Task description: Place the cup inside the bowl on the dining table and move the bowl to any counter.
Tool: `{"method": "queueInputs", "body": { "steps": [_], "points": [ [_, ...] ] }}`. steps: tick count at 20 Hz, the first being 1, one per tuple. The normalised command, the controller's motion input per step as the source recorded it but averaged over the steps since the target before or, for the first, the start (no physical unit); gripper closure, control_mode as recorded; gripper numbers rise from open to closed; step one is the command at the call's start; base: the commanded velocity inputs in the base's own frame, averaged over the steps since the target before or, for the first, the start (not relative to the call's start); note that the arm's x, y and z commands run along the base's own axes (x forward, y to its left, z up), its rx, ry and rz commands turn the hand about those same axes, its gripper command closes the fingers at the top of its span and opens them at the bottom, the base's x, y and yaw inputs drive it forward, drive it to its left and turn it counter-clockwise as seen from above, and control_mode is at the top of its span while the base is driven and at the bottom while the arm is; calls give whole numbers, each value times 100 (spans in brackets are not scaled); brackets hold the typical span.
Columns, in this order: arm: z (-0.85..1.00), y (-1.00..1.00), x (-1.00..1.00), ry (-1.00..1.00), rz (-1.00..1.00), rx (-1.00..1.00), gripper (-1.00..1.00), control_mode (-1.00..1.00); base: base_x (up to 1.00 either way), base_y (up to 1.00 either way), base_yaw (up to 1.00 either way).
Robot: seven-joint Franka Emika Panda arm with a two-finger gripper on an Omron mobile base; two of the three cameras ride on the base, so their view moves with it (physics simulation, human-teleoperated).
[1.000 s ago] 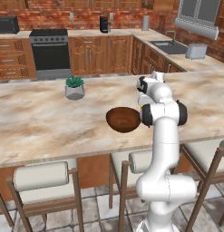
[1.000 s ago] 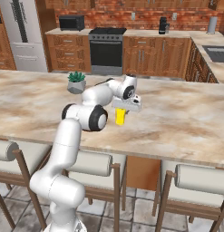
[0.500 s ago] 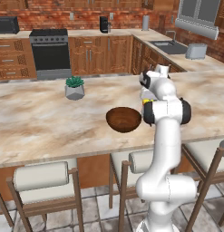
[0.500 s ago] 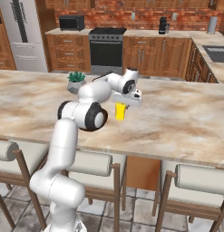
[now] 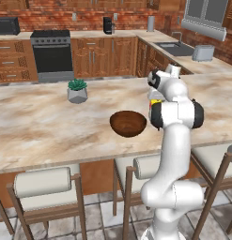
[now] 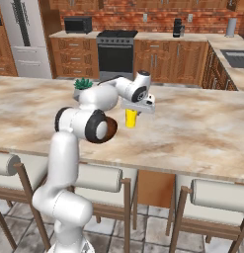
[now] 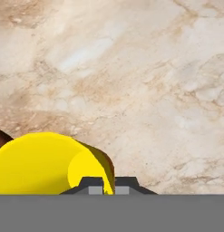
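Above the middle of the dining table (image 6: 202, 133), toward its near long edge, the gripper (image 6: 135, 107) holds one yellow cup (image 6: 130, 118) clear of the marble, its two fingers clamped together on the cup's rim. From the hand view the cup (image 7: 50, 163) sits at the lower left with the thin wall pinched between the fingertips (image 7: 96, 186), veined marble beneath it. One dark wooden bowl (image 5: 128, 123) rests on the table (image 5: 42, 126) near the front edge, just left of the arm in the left base view and mostly hidden behind the elbow in the right base view. One small plant in a grey faceted pot (image 5: 77, 91) stands farther back on the table, toward its far edge. Three padded stools line the near side; one of them (image 5: 42, 183) stands at the left. Behind, the counter (image 6: 143, 35) runs along the brick wall and carries one black stove (image 6: 116, 52).
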Motion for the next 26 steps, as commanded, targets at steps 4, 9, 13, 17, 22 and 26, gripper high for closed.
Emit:
{"method": "queueInputs", "body": {
  "steps": [4, 9, 13, 17, 22, 26],
  "points": [
    [15, 8, -21, -11, 0, 0, 100, -100, 0, 0, 0],
    [16, 11, -25, -11, 0, 0, 100, -100, 0, 0, 0],
    [17, 23, -20, -14, 0, 0, 100, -100, 0, 0, 0],
    [23, 23, -18, -6, 0, 0, 100, -100, 0, 0, 0],
    [19, 32, -15, 0, 0, 0, 100, -100, 0, 0, 0],
    [16, 40, -20, 0, 0, 0, 100, -100, 0, 0, 0]
  ]
}}
